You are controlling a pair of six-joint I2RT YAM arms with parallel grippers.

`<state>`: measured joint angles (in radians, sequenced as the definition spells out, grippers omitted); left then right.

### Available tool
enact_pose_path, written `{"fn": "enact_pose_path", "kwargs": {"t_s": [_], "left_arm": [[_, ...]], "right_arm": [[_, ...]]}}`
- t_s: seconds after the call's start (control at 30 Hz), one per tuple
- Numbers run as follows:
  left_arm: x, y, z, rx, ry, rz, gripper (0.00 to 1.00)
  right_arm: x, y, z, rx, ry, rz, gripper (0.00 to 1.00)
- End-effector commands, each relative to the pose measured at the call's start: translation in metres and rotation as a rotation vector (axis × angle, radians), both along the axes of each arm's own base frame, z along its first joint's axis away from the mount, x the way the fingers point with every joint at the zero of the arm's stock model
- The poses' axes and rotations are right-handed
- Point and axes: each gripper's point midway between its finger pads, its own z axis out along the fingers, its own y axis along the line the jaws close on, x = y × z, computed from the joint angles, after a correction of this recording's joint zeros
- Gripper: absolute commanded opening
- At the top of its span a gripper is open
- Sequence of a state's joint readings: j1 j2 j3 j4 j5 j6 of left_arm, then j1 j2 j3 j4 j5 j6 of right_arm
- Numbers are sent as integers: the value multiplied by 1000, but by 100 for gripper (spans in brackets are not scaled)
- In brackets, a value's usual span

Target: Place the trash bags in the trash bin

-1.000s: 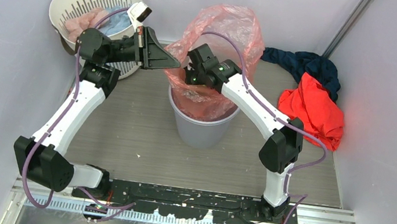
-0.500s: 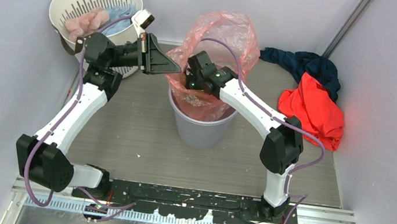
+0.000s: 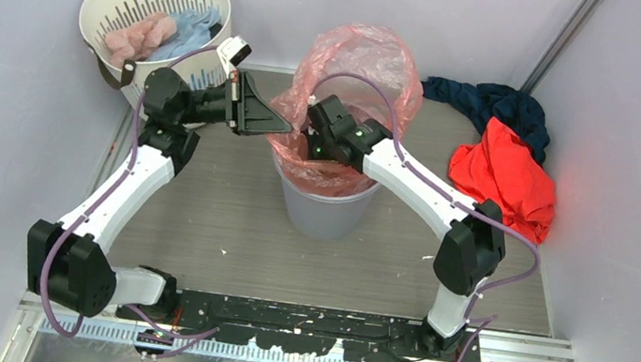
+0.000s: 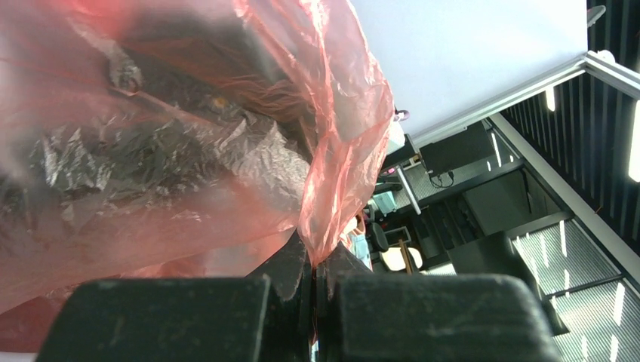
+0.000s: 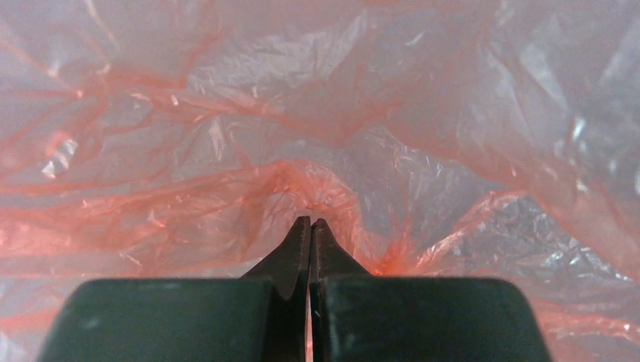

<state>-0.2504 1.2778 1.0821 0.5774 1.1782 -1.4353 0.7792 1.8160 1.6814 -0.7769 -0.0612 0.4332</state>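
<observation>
Top external view puts the trash bag [image 3: 363,54] in the upper middle of the frame. Its lower part is sunk into the grey trash bin [image 3: 324,210] on the counter [image 3: 217,214], and its upper part balloons above the rim as a loose pink hoop. The bag's long axis runs roughly upright out of the bin, leaning toward the top of the frame, with the mouth opening upward.

The left claw [image 3: 284,127] meets the bag's left edge just above the bin rim. In the left wrist view its tips are clamped on a hanging fold of film [image 4: 332,151]. The right claw [image 5: 310,226] reaches into the bag's mouth with its tips pressed together against puckered film. Whether a pinch of film is caught between them cannot be told.

The film looks very light, limp and crinkly, probably slippery, and likely to tear or stretch under a sharp tug. It holds no shape, so pushed-down parts may spring back. The best hold seems to be a gathered fold near the mouth edge, not a single taut sheet.

A white laundry basket [image 3: 132,12] sits at the upper left. A red-orange garment [image 3: 506,183] and a dark blue cloth [image 3: 489,101] lie at the right, well apart from the bin.
</observation>
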Motion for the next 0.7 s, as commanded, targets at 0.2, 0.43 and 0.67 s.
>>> {"fn": "enact_pose_path", "kwargs": {"t_s": [0.2, 0.43, 0.67], "left_arm": [[-17, 0, 24, -32, -123, -4, 0], [-18, 0, 9, -23, -99, 2, 0], [-16, 0, -10, -8, -70, 9, 0]], "right_arm": [[-19, -19, 16, -14, -10, -32, 1], [-18, -16, 1, -34, 16, -32, 1], [-19, -19, -19, -68, 37, -46, 1]]}}
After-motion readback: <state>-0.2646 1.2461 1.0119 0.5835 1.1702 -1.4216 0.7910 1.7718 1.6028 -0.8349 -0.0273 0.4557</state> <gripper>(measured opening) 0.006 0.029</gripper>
